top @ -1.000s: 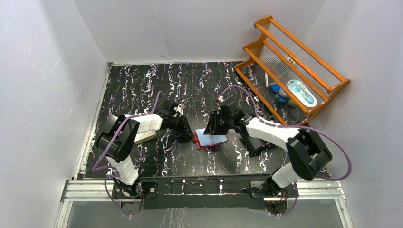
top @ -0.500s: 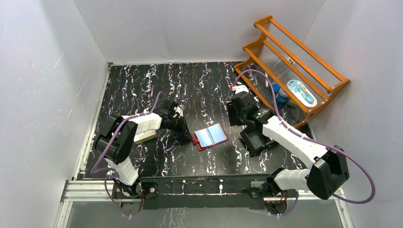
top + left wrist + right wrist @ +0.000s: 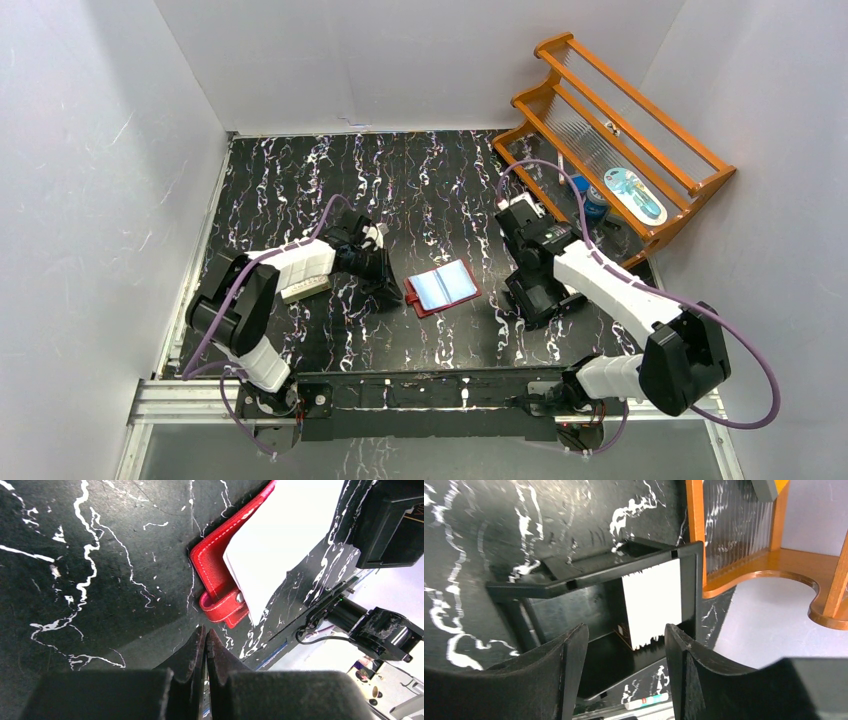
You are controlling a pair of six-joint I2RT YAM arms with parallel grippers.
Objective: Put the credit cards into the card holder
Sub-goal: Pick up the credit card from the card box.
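Open card holder lies on the tabletop; a pale credit card stands in the black box. Likely thin, stiff, slick: pinch its top edge. The left end effector is closed, empty; the right end effector open, empty.

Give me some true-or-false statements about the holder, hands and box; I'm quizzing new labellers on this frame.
1. The holder lies open on the table. True.
2. The left hand is open. False: it is shut with nothing visible between its fingers, just beside the holder's strap.
3. The right hand grips a card. False: it is open and empty, poised at the black box.
4. A pale card sits inside the box. True.
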